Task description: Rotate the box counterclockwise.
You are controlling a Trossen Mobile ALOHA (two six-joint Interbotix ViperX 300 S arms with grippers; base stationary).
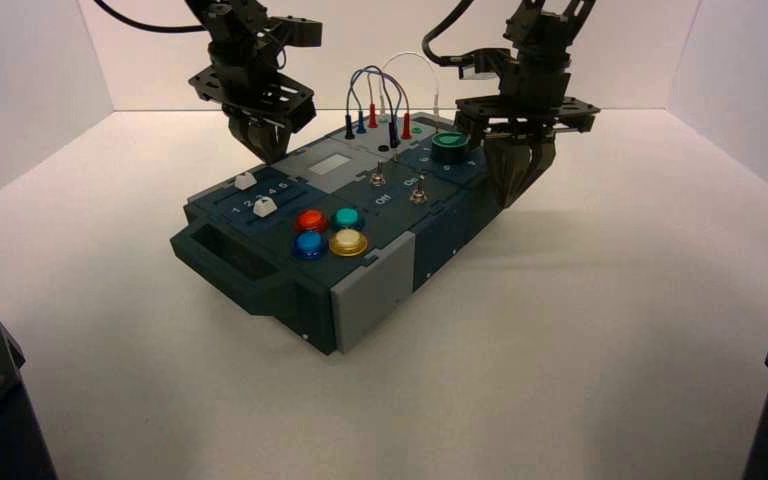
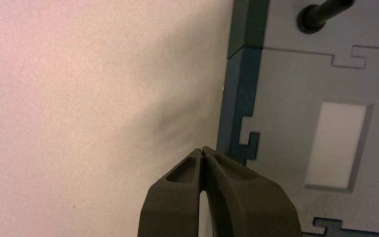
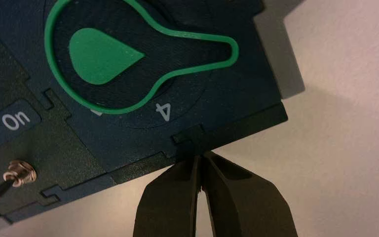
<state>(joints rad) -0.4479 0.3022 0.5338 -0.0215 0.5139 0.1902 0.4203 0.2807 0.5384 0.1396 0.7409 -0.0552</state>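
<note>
The box [image 1: 335,235] sits on the white table [image 1: 580,380], its long axis running diagonally from the handle end close to the robot's left up to the knob end at the far right. Both arms are at work on opposite long sides of it. The left gripper [image 1: 265,145], fingers pinched together on nothing, hangs against the box's far edge beside the pale display window [image 1: 333,165]; the left wrist view shows its tips touching or just short of that teal edge. The right gripper [image 1: 515,185], likewise clenched and empty, stands just beside the near edge at the green knob [image 1: 448,143], its tips meeting the rim below the numeral 4 [image 3: 164,111].

I'd judge this a pair of opposed pushes, one each side of the box's middle, ready to swing it counterclockwise.

Counted on the box: four coloured buttons [image 1: 328,231], two toggle switches [image 1: 398,186], two white sliders [image 1: 255,194], one knob.
</note>
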